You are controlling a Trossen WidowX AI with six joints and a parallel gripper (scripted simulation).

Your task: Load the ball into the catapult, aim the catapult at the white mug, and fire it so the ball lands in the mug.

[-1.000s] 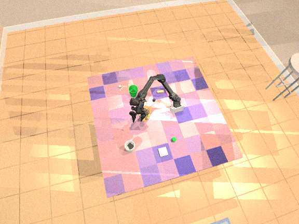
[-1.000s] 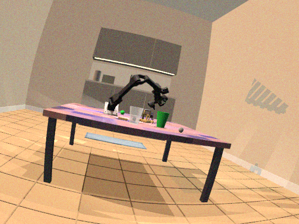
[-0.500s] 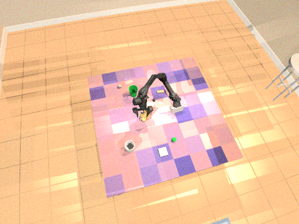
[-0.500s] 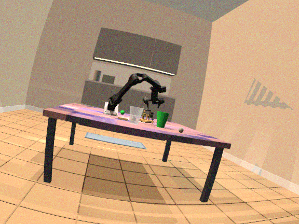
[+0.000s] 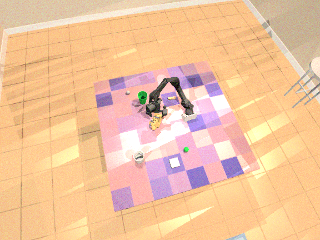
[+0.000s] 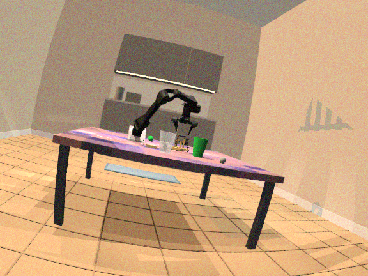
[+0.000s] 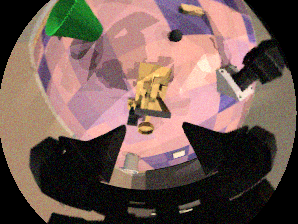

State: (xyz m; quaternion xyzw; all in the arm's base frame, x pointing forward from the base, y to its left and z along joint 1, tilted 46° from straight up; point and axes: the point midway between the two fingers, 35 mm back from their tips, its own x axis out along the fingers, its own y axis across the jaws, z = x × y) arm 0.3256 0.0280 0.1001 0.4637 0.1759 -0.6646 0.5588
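The wooden catapult [image 5: 155,122] [image 6: 181,148] [image 7: 152,90] stands near the middle of the table; its small round cup shows in the wrist view, and I see no ball in it. My gripper [image 6: 183,132] [image 7: 154,126] is open and empty, pointing down above the catapult. The white mug [image 5: 139,157] [image 7: 131,162] stands upright, well away from the catapult; I cannot make it out in the exterior view. Three balls lie loose: a green one [image 5: 186,149] [image 6: 151,138], a grey one [image 5: 128,92] [image 6: 222,160] and a black one [image 5: 164,106] [image 7: 175,35] near the catapult.
A green cup [image 5: 142,97] [image 6: 200,147] [image 7: 75,20] stands beside the arm. A clear cup [image 6: 167,140] and a small wooden block [image 5: 171,98] [image 7: 191,9] are on the other side. A white square [image 5: 174,162] [image 7: 179,154] lies on the patchwork table top [image 5: 122,198].
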